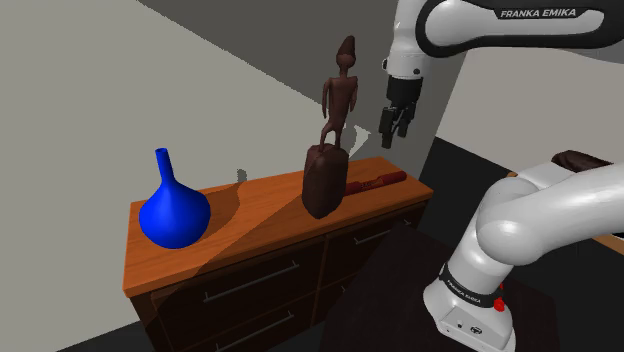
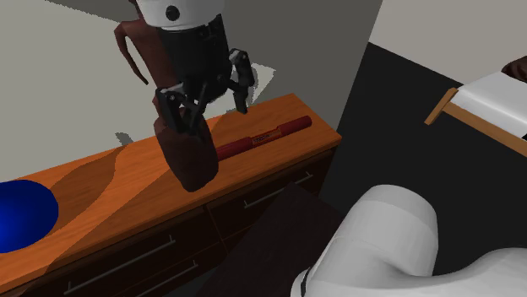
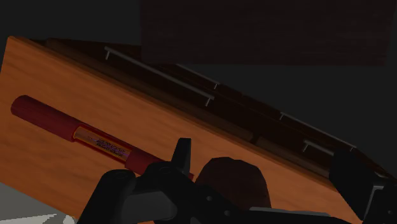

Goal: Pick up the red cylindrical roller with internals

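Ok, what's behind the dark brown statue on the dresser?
Seen from the shoulder view, the red roller lies flat on the dresser top behind the statue. The statue's base covers one end of it, so that end cannot be seen.

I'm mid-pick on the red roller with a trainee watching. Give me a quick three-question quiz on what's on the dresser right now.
1. True or false: the gripper is shut on the red roller.
2. Which thing stands on the wooden dresser top between the blue vase and the red roller? A) a dark carved figure B) a white mug C) a green book
3. Fill in: the gripper is ___ (open or shut).

Key: 1 false; 2 A; 3 open.
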